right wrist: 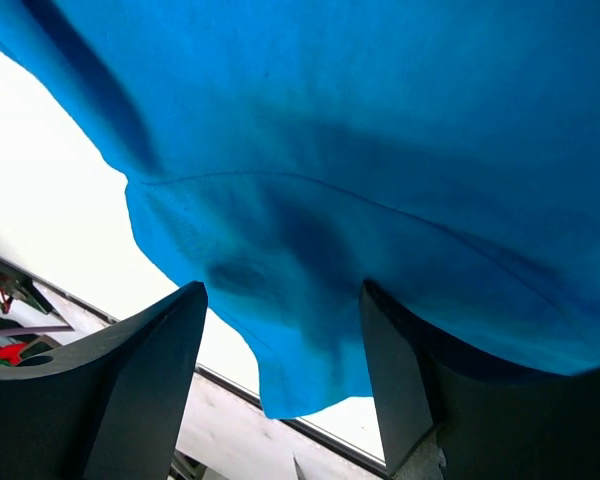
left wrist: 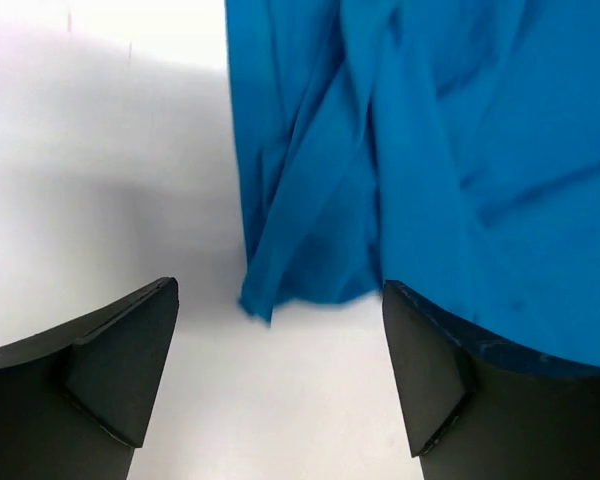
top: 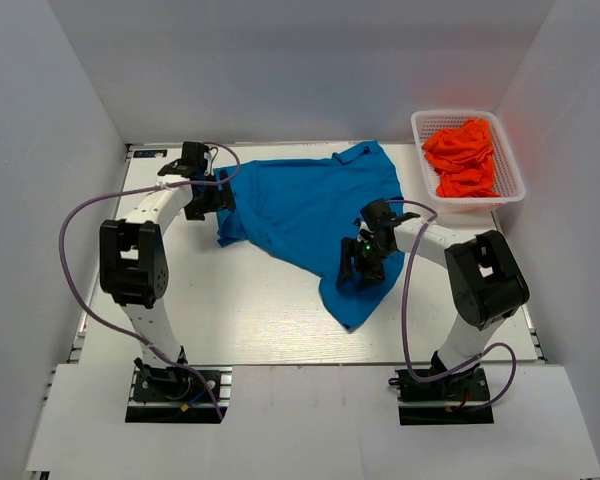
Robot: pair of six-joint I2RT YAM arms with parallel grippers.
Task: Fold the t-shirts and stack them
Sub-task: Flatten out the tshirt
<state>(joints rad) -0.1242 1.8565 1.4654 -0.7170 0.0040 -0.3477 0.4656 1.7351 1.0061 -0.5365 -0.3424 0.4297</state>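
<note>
A bright blue t-shirt (top: 300, 210) lies rumpled and partly spread on the white table. My left gripper (top: 218, 203) is open at the shirt's left edge. In the left wrist view its jaws (left wrist: 280, 385) stand wide over bare table, with a bunched corner of the shirt (left wrist: 310, 200) just ahead and fabric over the right finger. My right gripper (top: 360, 270) is open, low over the shirt's lower right part. In the right wrist view (right wrist: 285, 375) a hanging fold of the blue fabric (right wrist: 360, 150) lies between the open fingers. Several orange-red t-shirts (top: 465, 160) sit crumpled in the basket.
A white plastic mesh basket (top: 513, 190) stands at the back right corner, beside the right wall. White walls close in the table on three sides. The table's front edge (right wrist: 310, 425) shows just below the shirt's hem.
</note>
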